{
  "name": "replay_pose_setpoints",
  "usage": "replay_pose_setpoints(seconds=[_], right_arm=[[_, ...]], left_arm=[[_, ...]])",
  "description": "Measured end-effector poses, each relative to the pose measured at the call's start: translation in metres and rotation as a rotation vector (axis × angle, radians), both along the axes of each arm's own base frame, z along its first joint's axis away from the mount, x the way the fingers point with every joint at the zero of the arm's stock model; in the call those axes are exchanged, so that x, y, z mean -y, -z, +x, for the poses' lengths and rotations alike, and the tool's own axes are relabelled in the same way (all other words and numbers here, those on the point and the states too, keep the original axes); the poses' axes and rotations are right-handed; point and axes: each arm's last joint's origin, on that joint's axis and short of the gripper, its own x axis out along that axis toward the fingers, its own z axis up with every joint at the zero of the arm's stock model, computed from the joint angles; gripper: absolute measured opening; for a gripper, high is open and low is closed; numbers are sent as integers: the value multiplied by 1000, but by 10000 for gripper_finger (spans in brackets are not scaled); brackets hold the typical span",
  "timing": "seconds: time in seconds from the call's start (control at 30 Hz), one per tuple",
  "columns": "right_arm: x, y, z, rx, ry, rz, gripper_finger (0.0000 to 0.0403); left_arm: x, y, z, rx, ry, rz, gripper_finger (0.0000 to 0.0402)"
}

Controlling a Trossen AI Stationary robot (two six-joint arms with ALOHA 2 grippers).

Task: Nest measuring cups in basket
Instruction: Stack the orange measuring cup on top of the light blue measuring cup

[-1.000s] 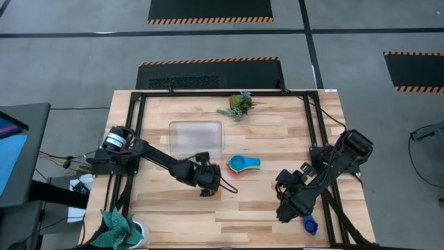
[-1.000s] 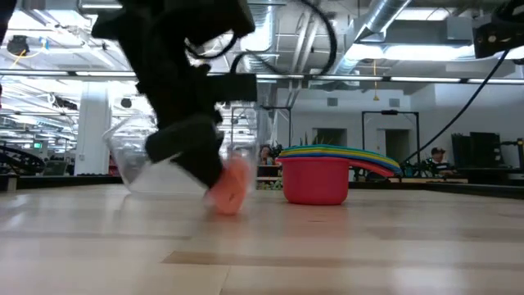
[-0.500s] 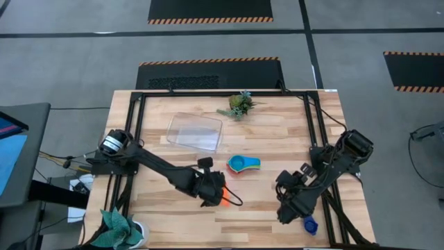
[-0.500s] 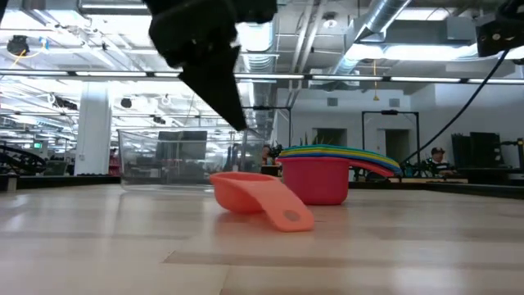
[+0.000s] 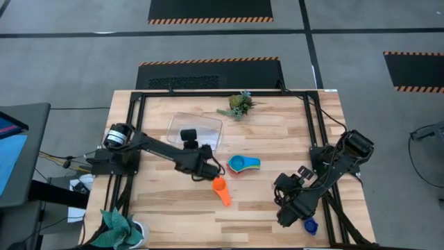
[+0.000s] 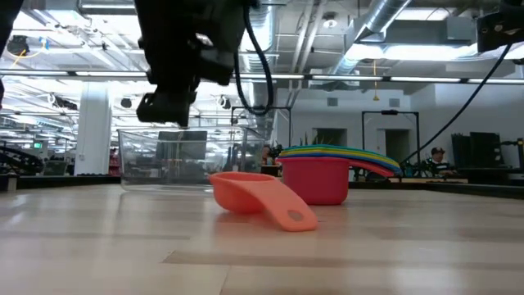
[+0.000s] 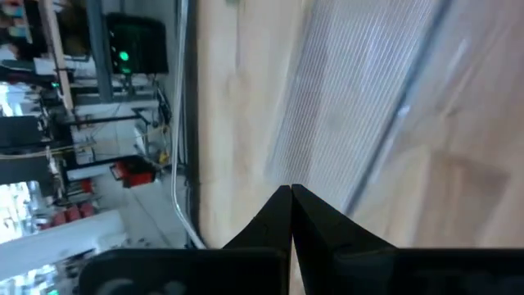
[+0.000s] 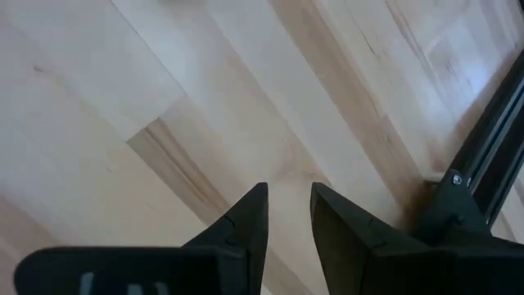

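The clear basket (image 5: 195, 132) stands left of centre near the far side of the table and also shows in the low view (image 6: 188, 156). An orange measuring cup (image 5: 220, 190) rests on the table in front of it, its handle (image 6: 293, 215) toward the near edge. Several nested cups (image 5: 243, 164) stand to its right, the red one outermost (image 6: 315, 182). A blue cup (image 5: 309, 225) lies at the near right corner. My left gripper (image 5: 209, 172) hangs shut above the table between basket and orange cup, fingertips together (image 7: 291, 197). My right gripper (image 5: 289, 178) is open over bare wood (image 8: 286, 209).
A green plant sprig (image 5: 239, 104) lies at the far edge. A teal potted plant sits at the near left corner. Black frame rails (image 5: 139, 139) run along the table's sides, one close to my right gripper (image 8: 479, 180).
My left gripper, which stood low with the tilted orange cup at its tip, has risen, tipped up toward level and swung toward the basket. The orange cup has come off it and now lies on the table. The basket has shifted a little toward the far edge.
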Motion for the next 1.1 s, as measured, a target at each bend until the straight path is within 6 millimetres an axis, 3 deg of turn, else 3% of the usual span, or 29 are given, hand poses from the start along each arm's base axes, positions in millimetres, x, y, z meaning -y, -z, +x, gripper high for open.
replay_pose_setpoints(seconds=[0.13, 0.27, 0.47, 0.53, 0.67, 0.77, 1.1], right_arm=[[0, 0, 0, 0, 0, -1, 116], [0, 0, 1, 11, -4, -3, 116], [-2, 9, 1, 51, -21, 26, 116], [-1, 12, 0, 48, -21, 24, 116], [3, 16, -4, 26, -20, 4, 116], [5, 17, -3, 23, -11, 4, 116], [7, 17, 0, -12, -57, 6, 116]], left_arm=[[-15, 0, -3, -90, 18, -24, 0], [-27, -19, -17, -90, 42, -49, 0], [-43, -51, -68, 103, 146, -301, 0], [-48, -54, -83, 233, 193, -377, 0], [-64, -43, -110, 351, 131, -336, 0], [-70, -30, -114, 356, 100, -333, 0], [-72, 6, -86, 223, 83, -373, 0]])
